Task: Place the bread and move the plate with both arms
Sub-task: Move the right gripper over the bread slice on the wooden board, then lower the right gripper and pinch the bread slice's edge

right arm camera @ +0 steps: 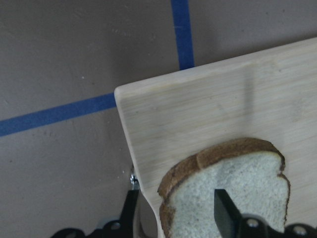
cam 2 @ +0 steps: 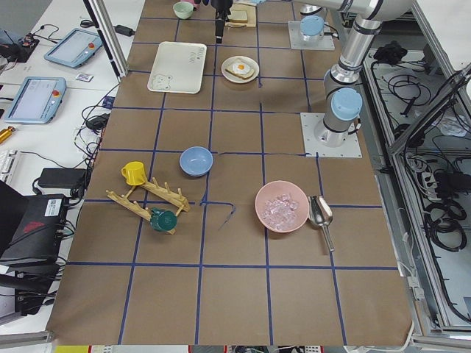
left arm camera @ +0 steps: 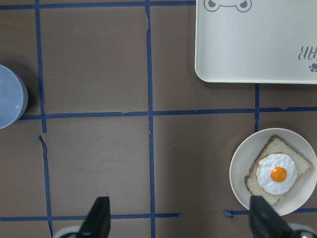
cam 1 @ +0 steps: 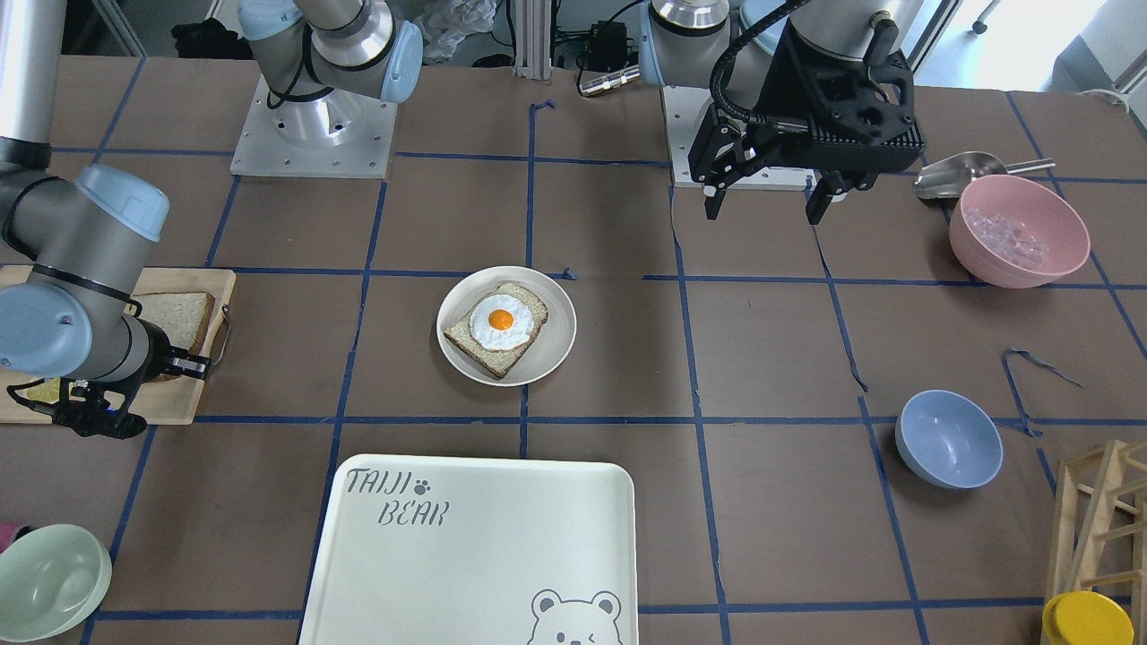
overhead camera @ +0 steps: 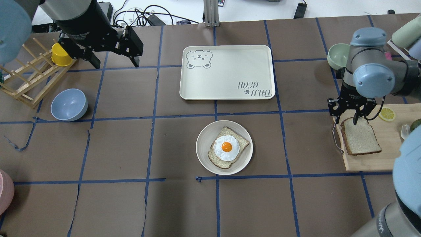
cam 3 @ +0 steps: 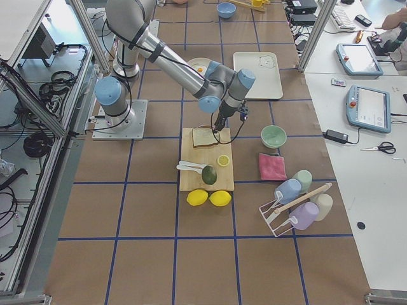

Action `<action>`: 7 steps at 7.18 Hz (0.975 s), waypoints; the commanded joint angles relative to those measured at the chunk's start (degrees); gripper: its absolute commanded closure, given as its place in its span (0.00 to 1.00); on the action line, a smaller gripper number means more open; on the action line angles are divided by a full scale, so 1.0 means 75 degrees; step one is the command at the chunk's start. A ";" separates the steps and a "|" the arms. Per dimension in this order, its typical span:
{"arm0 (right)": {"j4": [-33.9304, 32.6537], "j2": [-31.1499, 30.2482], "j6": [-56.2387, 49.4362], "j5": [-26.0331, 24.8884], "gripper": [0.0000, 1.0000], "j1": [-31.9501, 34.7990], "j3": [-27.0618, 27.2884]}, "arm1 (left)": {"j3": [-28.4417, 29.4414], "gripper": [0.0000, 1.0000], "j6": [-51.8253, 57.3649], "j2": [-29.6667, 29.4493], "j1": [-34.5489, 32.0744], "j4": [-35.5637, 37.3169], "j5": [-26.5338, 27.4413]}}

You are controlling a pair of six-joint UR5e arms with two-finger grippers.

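Note:
The plain bread (overhead camera: 361, 136) lies on a wooden cutting board (overhead camera: 368, 161) at the right. My right gripper (overhead camera: 345, 121) is open and low over the bread's far crust. In the right wrist view one fingertip (right arm camera: 225, 210) is over the bread (right arm camera: 237, 173) and the other (right arm camera: 130, 208) hangs just off the board's edge. The cream plate (overhead camera: 202, 144) sits mid-table and holds an egg-topped slice (overhead camera: 227, 147). My left gripper (overhead camera: 115, 62) is open and empty, high above the table's far left; its wrist view shows the plate (left arm camera: 237, 171) at the lower right.
The bear-printed tray (overhead camera: 227, 72) lies beyond the plate. A blue bowl (overhead camera: 69, 104), a wooden rack (overhead camera: 26, 82) and a yellow cup (overhead camera: 61, 54) stand at the left. A green bowl (overhead camera: 337, 56) and a lemon slice (overhead camera: 386, 114) are near the right arm. A pink bowl (cam 1: 1019, 231) is near the left base.

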 commanded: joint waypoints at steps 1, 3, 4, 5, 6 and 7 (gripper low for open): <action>0.0006 0.0011 0.0036 -0.0009 0.44 -0.0006 0.0106 | 0.0000 0.00 0.0000 -0.0010 0.0000 0.0005 -0.0002; 0.0006 0.0011 0.0060 -0.0009 0.49 -0.0006 0.0178 | 0.0000 0.00 0.0000 -0.0010 0.0000 -0.0007 -0.0002; 0.0006 0.0000 0.0072 -0.0009 0.50 -0.0006 0.0178 | -0.0012 0.00 0.0000 -0.0033 0.0000 0.0005 -0.0002; 0.0006 -0.0024 0.0084 -0.0009 0.50 -0.0006 0.0178 | -0.0012 0.00 0.0000 -0.0057 0.0000 0.0005 -0.0002; 0.0006 -0.0036 0.0095 -0.0021 0.50 -0.0006 0.0178 | -0.0012 0.00 0.0011 -0.0011 0.0000 0.0005 0.0010; 0.0017 -0.0024 0.0095 -0.0079 0.50 -0.0017 0.0189 | -0.0012 0.00 0.0011 -0.0022 0.0000 0.0005 -0.0002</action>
